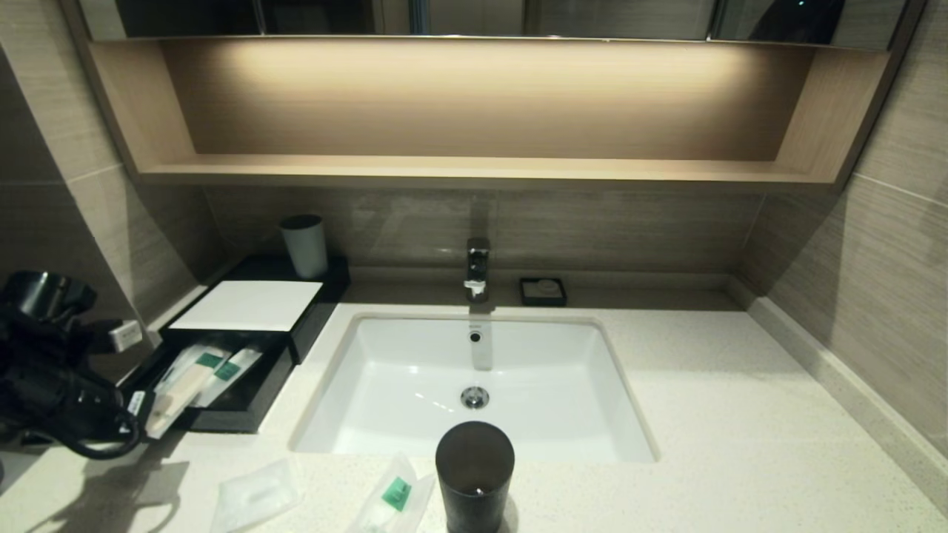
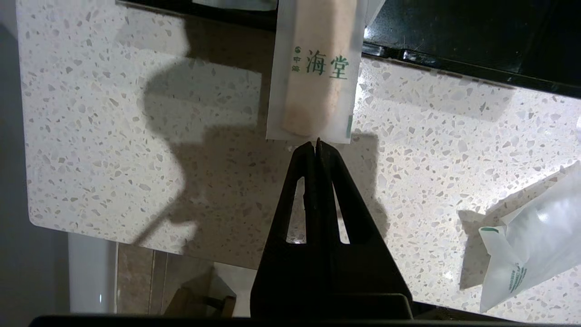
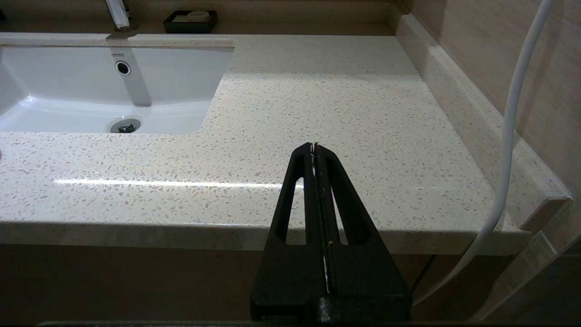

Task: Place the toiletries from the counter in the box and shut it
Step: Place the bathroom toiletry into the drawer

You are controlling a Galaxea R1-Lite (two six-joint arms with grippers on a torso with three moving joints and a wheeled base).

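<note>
The black box (image 1: 248, 305) stands at the counter's (image 1: 740, 414) back left with its front tray (image 1: 255, 400) pulled out; packets with green labels (image 1: 226, 369) lie in the tray. My left gripper (image 1: 142, 414) (image 2: 316, 142) is shut on the end seam of a long thin packet (image 1: 178, 391) (image 2: 315, 68), which reaches from the tray out over its front wall. A squarish packet (image 1: 255, 494) (image 2: 531, 240) and a green-labelled packet (image 1: 392, 497) lie on the counter's front edge. My right gripper (image 3: 314, 145) is shut and empty at the counter's front right edge.
A dark cylindrical cup (image 1: 474, 474) stands beside the green-labelled packet, in front of the white basin (image 1: 400, 355). A grey cup (image 1: 304, 246) stands on the box's back. The faucet (image 1: 478, 268) and a small black dish (image 1: 543, 291) are at the back wall.
</note>
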